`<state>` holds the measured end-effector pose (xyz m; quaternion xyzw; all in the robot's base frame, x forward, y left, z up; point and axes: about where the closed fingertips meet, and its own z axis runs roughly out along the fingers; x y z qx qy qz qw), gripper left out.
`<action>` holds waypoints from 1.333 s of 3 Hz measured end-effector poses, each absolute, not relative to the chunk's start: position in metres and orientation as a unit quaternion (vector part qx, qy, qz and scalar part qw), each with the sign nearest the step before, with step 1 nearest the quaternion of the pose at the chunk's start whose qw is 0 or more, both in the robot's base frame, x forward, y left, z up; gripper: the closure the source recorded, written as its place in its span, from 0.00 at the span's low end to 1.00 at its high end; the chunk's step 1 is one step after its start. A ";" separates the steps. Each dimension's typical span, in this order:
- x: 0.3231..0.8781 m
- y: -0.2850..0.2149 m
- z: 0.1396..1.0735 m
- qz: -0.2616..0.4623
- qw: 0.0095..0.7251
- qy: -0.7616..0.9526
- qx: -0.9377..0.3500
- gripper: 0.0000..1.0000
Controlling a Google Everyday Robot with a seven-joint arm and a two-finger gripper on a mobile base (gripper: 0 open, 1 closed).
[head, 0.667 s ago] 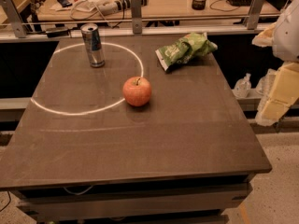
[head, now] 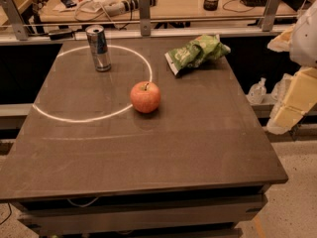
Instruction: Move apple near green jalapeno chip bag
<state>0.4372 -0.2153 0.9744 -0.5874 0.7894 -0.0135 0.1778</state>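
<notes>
Dark table (head: 173, 148) holds apple (head: 145, 97) mid-surface, gripper (head: 294, 100) well apart at right edge.

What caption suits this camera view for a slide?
Apple mid-table, green chip bag behind-right, can inside ring, tool beyond table's right edge.

— What's on the counter (head: 198, 148)?

— It's a dark brown top with three things on it. A silver can (head: 98, 47) stands upright at the far left, inside a thin white ring (head: 59, 117) that shows on the surface.

— And the apple (head: 145, 96)?

— Stem up, near the middle, right on the ring's right-hand arc. The green jalapeno chip bag (head: 195, 53) lies crumpled at the far right, outside the ring.

— The claw (head: 292, 105)?

— Beyond the counter's right edge, touching nothing on it.
</notes>
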 end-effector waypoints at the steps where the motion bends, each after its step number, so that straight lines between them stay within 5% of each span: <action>1: 0.434 -0.210 0.963 0.034 0.227 0.797 -0.559 0.00; 4: 0.435 -0.124 0.930 0.186 0.416 0.755 -0.472 0.00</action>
